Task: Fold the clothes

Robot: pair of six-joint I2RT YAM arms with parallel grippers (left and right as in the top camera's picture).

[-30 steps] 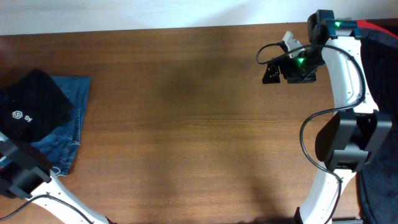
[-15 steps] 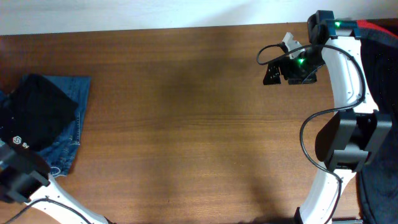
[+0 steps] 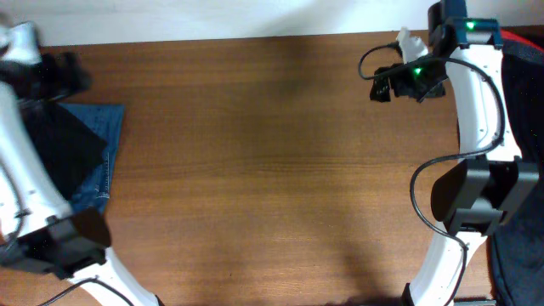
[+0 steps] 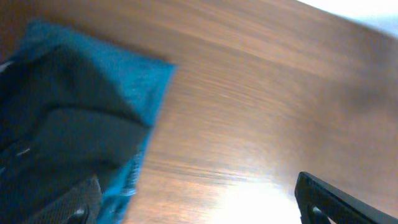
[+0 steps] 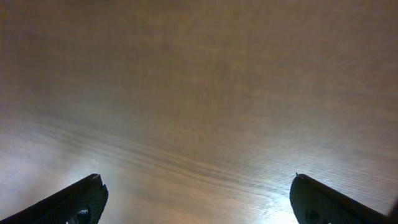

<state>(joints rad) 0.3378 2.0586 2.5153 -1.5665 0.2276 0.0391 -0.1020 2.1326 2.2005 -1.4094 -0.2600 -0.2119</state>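
Just a brown wooden table (image 3: 255, 153), grain running left to right, kinda glossy with bright glare patches in both wrist views. Pale white strip (image 3: 212, 17) along the far edge, plus a bit of something red (image 3: 523, 36) poking in at the top right corner.

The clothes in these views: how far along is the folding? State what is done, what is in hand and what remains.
Done: a black garment lies folded on folded jeans at the left edge of the table. In hand: nothing; the left gripper and right gripper are open and empty. Left: dark fabric at the right edge, apparently unfolded, mostly out of view.
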